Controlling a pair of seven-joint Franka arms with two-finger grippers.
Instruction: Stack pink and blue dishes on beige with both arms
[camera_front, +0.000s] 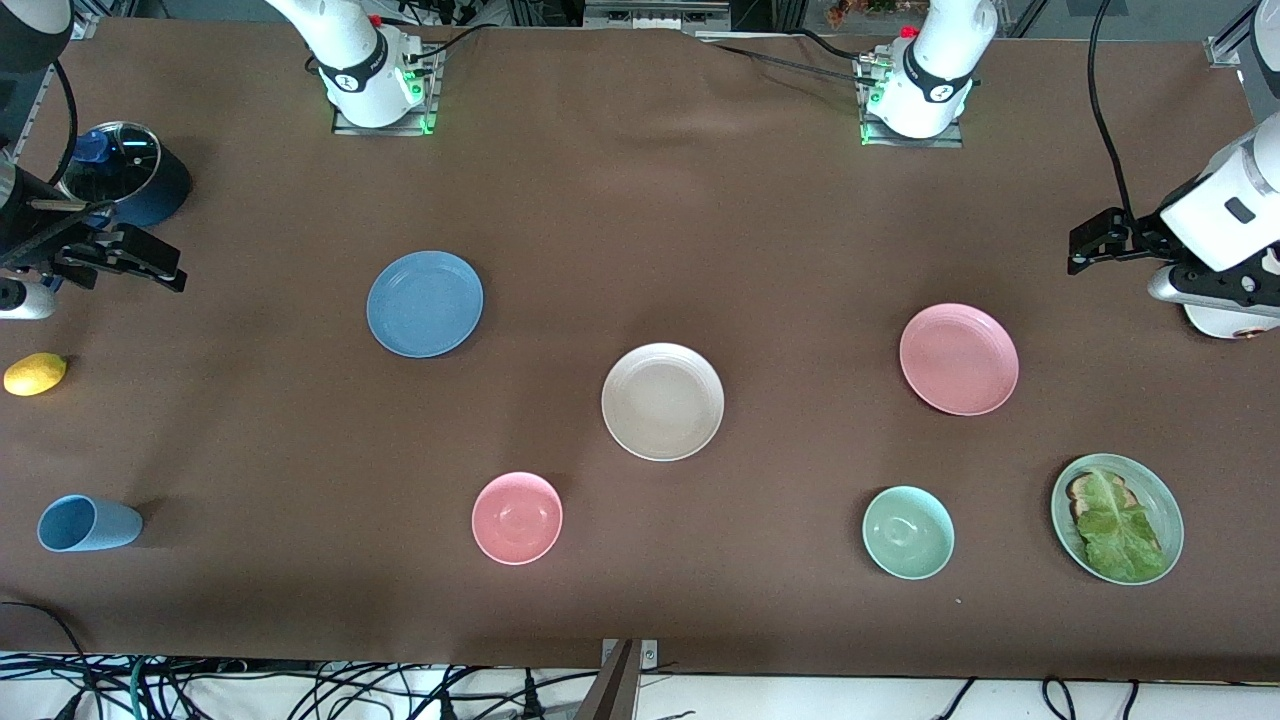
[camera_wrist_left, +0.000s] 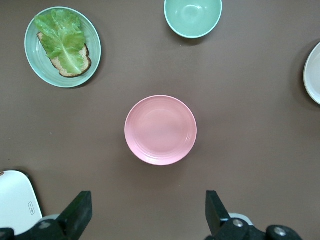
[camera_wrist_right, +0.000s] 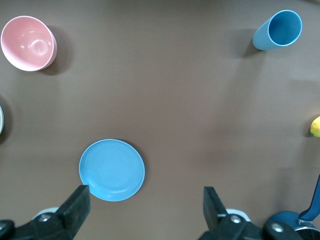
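The blue plate (camera_front: 425, 303) lies toward the right arm's end of the table, the pink plate (camera_front: 958, 358) toward the left arm's end. Between them, a little nearer the front camera, lies the beige plate (camera_front: 662, 401). All three are bare and apart. My left gripper (camera_front: 1078, 250) hangs open and empty high over the table's edge beside the pink plate (camera_wrist_left: 160, 130); in its wrist view the gripper (camera_wrist_left: 148, 212) frames bare cloth. My right gripper (camera_front: 170, 275) is open and empty at the other end; the blue plate (camera_wrist_right: 112, 170) shows beside one finger (camera_wrist_right: 77, 205).
Nearer the front camera stand a pink bowl (camera_front: 517, 517), a pale green bowl (camera_front: 908, 532), a green plate (camera_front: 1160, 500) with toast and lettuce, and an upright light blue cup (camera_front: 88, 523). A lemon (camera_front: 35, 373) and a lidded pot (camera_front: 125, 170) lie near the right gripper.
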